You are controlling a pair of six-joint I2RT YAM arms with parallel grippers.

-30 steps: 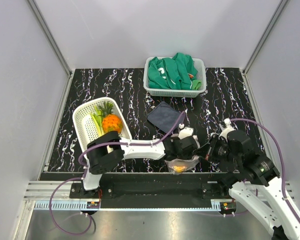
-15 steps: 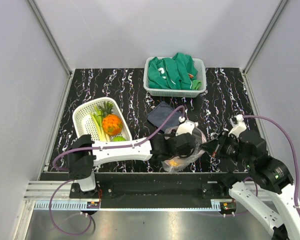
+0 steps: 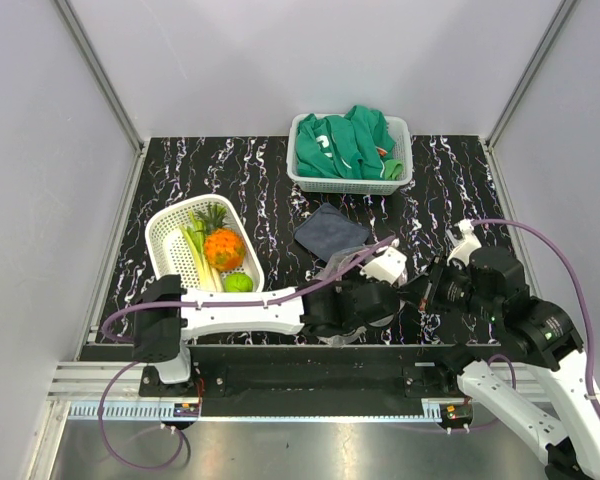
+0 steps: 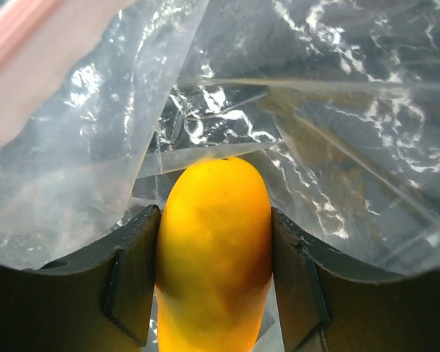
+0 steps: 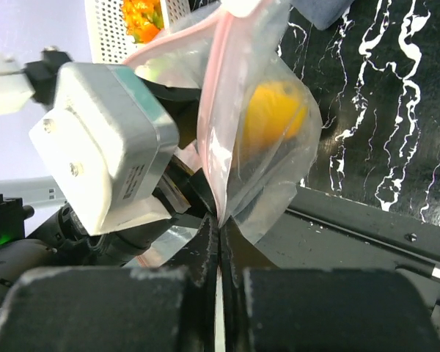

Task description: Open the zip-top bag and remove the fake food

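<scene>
Pose: left arm (image 3: pixel 240 312) lies low, stretched rightward from its base along the near table edge, with its wrist buried in the zip-top bag (image 5: pixel 290 183) at centre front. The left gripper (image 4: pixel 214 220) sits inside the bag, jaws part-way apart and clamped on a yellow-orange fake food piece (image 4: pixel 214 253). Both fingers (image 4: pixel 136 279) press on its sides. The right arm (image 3: pixel 520 330) is folded up at front right, wrist pointing left toward the bag. The right gripper (image 5: pixel 218 238) is fully closed, tips pinching an edge of the bag.

Surroundings: white basket (image 3: pixel 160 235) sits at left on the black marbled table (image 3: pixel 180 180). It holds a pale green leek (image 3: pixel 193 245), an orange pineapple (image 3: pixel 224 248) with a green crown, and a green round piece (image 3: pixel 238 283). The left arm's long link passes just in front of that basket's near end. A dark grey-blue cloth (image 3: pixel 330 232) lies flat at centre, just behind the bag. A grey basket (image 3: pixel 350 183) at the far edge is filled with a green garment (image 3: pixel 340 140) with white print.

Bag: clear and heavily crinkled, with a pinkish-red zip strip (image 5: pixel 216 95) along the mouth. The mouth is open around the left gripper. In the right wrist view the yellow piece shows through the plastic, pressed against the bag wall. From the top camera the bag is mostly hidden under the left wrist, with only scraps of clear film showing around it.
</scene>
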